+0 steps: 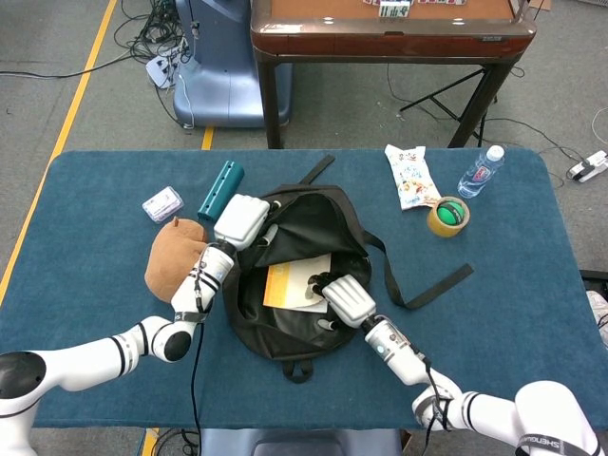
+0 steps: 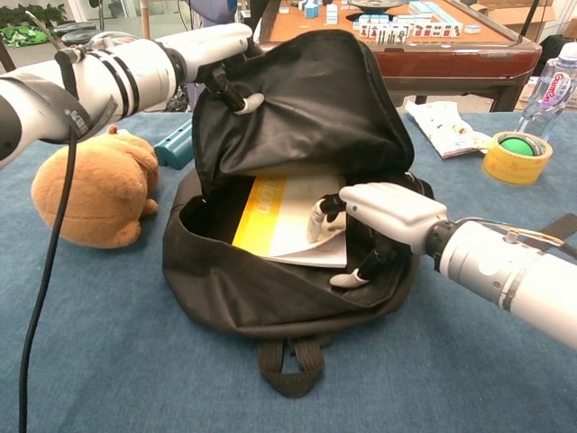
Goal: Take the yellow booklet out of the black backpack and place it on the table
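Blue cloth table (image 1: 95, 190), grey floor, left hand (image 2: 225, 54) gripping black backpack (image 2: 306, 99) flap, right hand (image 2: 379, 216) open over yellow booklet (image 2: 279, 216)

A robot lab: taped concrete floor (image 1: 85, 66), loose cables (image 1: 142, 28), blue-covered test table (image 1: 513, 285).

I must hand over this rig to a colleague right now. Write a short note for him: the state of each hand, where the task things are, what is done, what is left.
Left hand: grips the upper flap of the black backpack and holds it open.
Right hand: inside the opening, fingers on the near edge of the yellow booklet; it does not have a hold yet.
Booklet: inside the backpack, lying flat, not lifted out.
Done: backpack open, right hand has reached the booklet.
Left: secure the grasp, draw the booklet out, lay it on the blue table.
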Controlling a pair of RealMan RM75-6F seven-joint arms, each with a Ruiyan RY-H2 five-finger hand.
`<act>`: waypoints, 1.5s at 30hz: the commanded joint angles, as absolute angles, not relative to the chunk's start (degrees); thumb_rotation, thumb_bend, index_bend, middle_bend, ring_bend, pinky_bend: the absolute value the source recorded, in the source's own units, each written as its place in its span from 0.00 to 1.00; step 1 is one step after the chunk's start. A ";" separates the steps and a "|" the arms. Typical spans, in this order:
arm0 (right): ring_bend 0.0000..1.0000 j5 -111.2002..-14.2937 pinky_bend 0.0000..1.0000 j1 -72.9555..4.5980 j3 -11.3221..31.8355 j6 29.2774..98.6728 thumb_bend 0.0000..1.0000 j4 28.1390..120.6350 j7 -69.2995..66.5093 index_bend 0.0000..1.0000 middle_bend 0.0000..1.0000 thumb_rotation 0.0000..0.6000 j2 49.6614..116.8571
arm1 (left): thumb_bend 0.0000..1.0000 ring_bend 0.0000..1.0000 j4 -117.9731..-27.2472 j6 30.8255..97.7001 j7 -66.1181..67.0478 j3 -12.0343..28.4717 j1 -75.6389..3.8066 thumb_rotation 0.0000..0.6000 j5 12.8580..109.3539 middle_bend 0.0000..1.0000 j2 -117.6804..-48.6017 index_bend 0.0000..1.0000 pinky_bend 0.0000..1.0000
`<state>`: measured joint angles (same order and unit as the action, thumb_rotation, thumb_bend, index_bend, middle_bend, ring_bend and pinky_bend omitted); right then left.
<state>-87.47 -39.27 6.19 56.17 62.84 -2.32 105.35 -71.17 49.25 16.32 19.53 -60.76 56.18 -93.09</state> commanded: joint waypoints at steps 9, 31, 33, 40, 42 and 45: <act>0.21 -87.51 0.31 -42.57 7.51 56.20 0.00 56.28 -2.44 0.35 0.26 1.00 109.82 | 0.53 0.72 -69.63 49.38 16.51 19.54 -60.69 1.00 54.42 0.80 -93.26 0.76 0.56; 0.41 -92.38 0.45 -45.58 5.29 64.37 0.50 37.70 -8.70 0.52 0.48 1.00 119.65 | 0.52 0.71 -68.98 49.03 22.32 19.19 -60.53 1.00 46.97 0.80 -91.67 0.76 0.56; 0.46 -92.56 0.49 -45.65 5.18 65.14 0.56 36.27 -9.43 0.56 0.51 1.00 120.14 | 0.52 0.71 -69.34 48.96 22.43 19.25 -60.53 1.00 46.56 0.80 -91.35 0.76 0.56; 0.58 -93.42 0.60 -45.56 5.05 69.41 0.66 34.71 -11.59 0.68 0.61 1.00 119.88 | 0.52 0.71 -70.34 49.21 22.49 19.18 -60.51 1.00 46.48 0.80 -90.56 0.75 0.56; 0.59 -93.79 0.62 -45.42 4.91 70.78 0.67 35.59 -12.08 0.71 0.63 1.00 118.89 | 0.52 0.71 -70.66 49.23 22.31 19.11 -60.47 1.00 46.58 0.80 -90.41 0.75 0.56; 0.61 -94.51 0.64 -45.22 4.32 71.90 0.67 39.41 -12.79 0.73 0.64 1.00 116.10 | 0.51 0.71 -70.93 49.39 22.24 18.96 -60.46 1.00 46.79 0.80 -90.33 0.75 0.56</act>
